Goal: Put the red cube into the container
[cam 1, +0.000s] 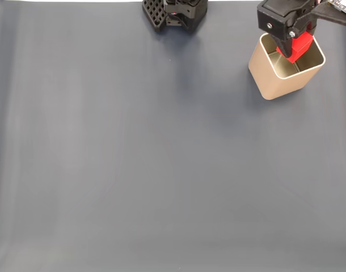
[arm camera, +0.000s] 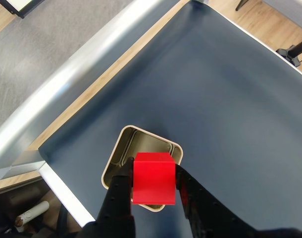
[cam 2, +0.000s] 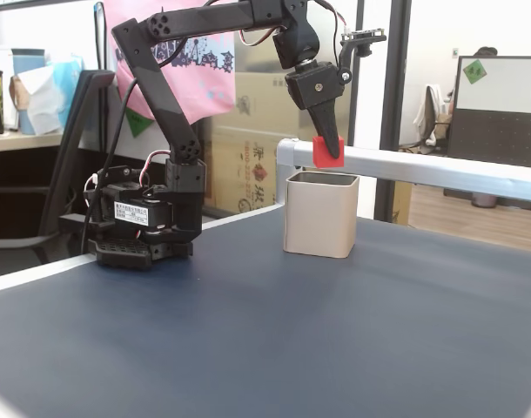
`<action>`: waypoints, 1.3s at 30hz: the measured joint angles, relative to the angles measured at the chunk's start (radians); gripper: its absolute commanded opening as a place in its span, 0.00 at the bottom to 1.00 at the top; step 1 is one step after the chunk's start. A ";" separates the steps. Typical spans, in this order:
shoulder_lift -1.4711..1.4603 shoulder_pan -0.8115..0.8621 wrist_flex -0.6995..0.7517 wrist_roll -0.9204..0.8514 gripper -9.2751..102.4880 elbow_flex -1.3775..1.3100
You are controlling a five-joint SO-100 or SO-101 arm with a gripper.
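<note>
Now the claw (cam 2: 328, 151) hangs clamped on the red cube (cam 2: 326, 151).
Directly below the claw stands the gold metal container (cam 2: 320, 215) on the dark mat (cam 2: 335, 331); the cube sits just above its open mouth.

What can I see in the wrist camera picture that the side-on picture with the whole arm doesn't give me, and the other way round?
Wrist view alone: the shiny inside of the container, seen from above, under the red cube. Side-on fixed view alone: the gap between the cube's underside and the container's rim, and the whole arm with its base. Both: the gripper shut on the cube above the container, on the dark mat.
</note>
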 measured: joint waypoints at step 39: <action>-0.008 0.000 0.054 -0.160 0.29 0.000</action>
